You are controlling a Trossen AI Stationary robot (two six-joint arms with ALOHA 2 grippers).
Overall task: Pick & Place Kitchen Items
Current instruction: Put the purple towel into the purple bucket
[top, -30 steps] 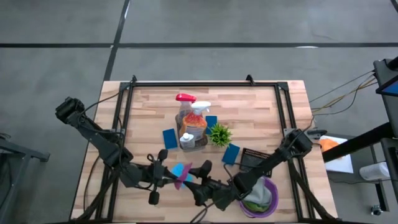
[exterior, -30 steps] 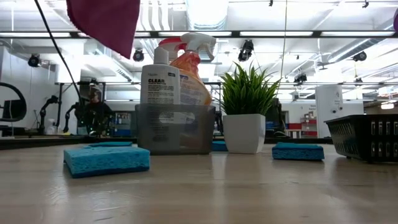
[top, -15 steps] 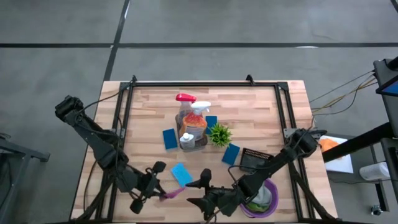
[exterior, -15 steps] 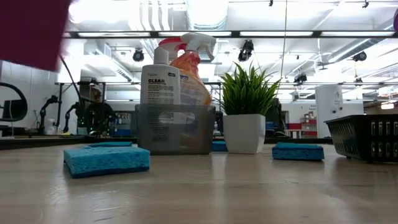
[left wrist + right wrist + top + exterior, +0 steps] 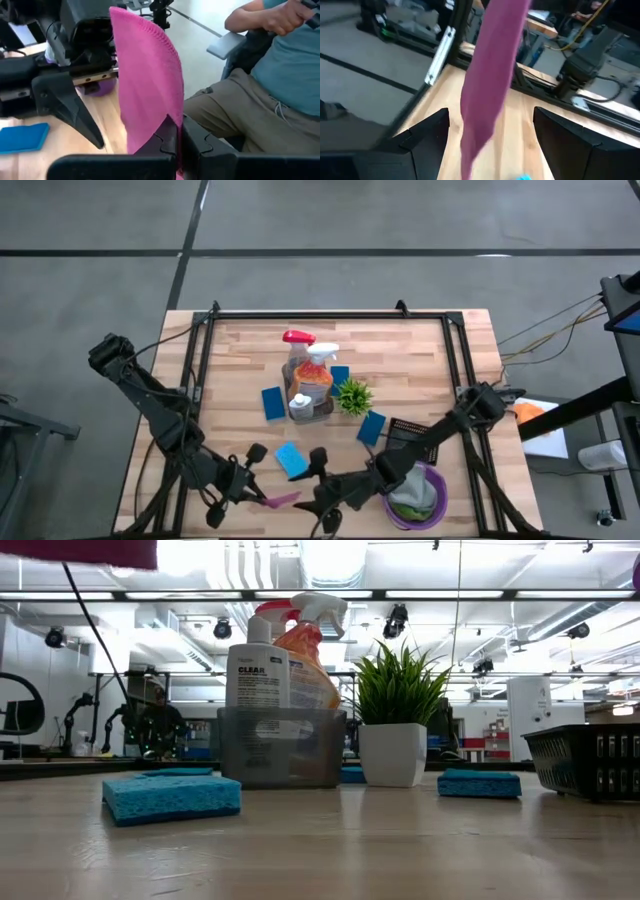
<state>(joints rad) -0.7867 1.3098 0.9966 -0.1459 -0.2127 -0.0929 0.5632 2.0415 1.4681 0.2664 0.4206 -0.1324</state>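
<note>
My left gripper [image 5: 256, 494] is near the table's near edge, shut on the magenta cloth [image 5: 281, 500], which also shows in the left wrist view [image 5: 147, 80] and at the top of the low view [image 5: 80, 552]. My right gripper [image 5: 316, 490] faces it, open. Its fingers stand on either side of the cloth's free end [image 5: 490, 75] without touching it. Blue sponges [image 5: 291, 459] [image 5: 273, 402] [image 5: 371, 427] lie flat on the table. The two spray bottles [image 5: 308, 365] stand in a clear caddy [image 5: 280, 745]. Green and grey cloths lie in a purple bowl [image 5: 436, 480]. My left gripper pinches the magenta cloth's lower end [image 5: 167, 131] between its two shut fingers [image 5: 200, 142]. The fingers come about level from the table's left. The cloth stands out beyond the fingers toward my right gripper, lifted clear of the table; one layer or several, I cannot tell.
A small spiky green plant [image 5: 353, 395] in a white pot stands right of the caddy. A black basket [image 5: 408, 438] sits at the right, near the bowl. A seated person [image 5: 260, 100] shows beyond the table's near edge.
My left gripper has carried the magenta cloth from above the near blue sponge toward the table's near edge. My right gripper has also gone toward the near edge and stays facing the cloth. In the low view the cloth has gone up and left, almost out of the picture.
</note>
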